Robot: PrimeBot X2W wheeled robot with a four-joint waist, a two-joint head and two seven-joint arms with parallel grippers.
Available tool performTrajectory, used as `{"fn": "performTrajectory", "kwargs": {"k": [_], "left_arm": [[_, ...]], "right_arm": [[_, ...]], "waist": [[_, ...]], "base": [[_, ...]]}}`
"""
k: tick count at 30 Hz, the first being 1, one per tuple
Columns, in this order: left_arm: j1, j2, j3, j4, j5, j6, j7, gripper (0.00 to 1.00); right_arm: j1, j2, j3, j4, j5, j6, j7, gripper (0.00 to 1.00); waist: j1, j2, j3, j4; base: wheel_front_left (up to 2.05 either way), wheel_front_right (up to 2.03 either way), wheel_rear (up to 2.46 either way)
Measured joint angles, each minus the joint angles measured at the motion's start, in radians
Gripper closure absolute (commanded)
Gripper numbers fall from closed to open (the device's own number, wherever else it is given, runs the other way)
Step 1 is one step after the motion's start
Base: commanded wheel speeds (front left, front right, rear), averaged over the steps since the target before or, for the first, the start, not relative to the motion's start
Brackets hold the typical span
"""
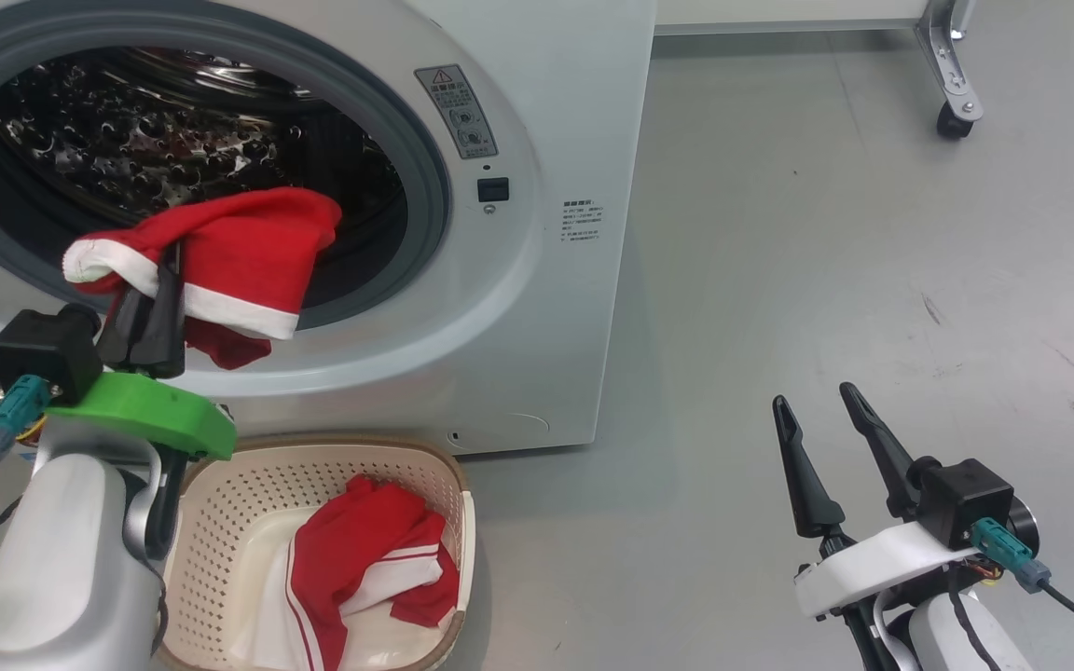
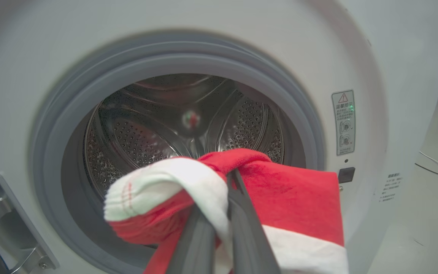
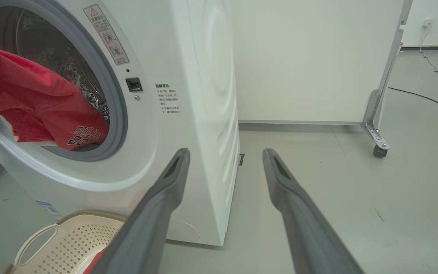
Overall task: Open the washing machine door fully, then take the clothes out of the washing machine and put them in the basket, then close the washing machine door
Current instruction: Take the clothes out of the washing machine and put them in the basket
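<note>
My left gripper (image 1: 164,289) was closed tight on a red garment (image 1: 239,252) at the mouth of the washer (image 1: 546,140), not yet over the basket (image 1: 220,522) near me, I think pulling it out to drop it there, while my right gripper (image 1: 812,396) hung open and empty at the near right.

The head camera looks steeply down on the washing machine (image 1: 546,308) front and the basket (image 1: 239,503) below it. The left wrist camera sits close, facing straight into the drum (image 2: 188,118). The right wrist camera looks from low, off the machine's corner. All three share the warning label (image 1: 458,110) and the clothes (image 1: 248,252).
</note>
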Motion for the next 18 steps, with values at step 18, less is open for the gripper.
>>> {"fn": "performTrajectory", "kwargs": {"k": [18], "left_arm": [[0.050,0.007,0.035,-0.259,0.040,0.000,0.000,1.00]], "right_arm": [[0.001,0.002,-0.001,-0.006,0.000,0.007,0.000,0.00]], "waist": [[0.0000,0.0000,0.002,0.010]], "base": [[0.00,0.00,0.00]]}}
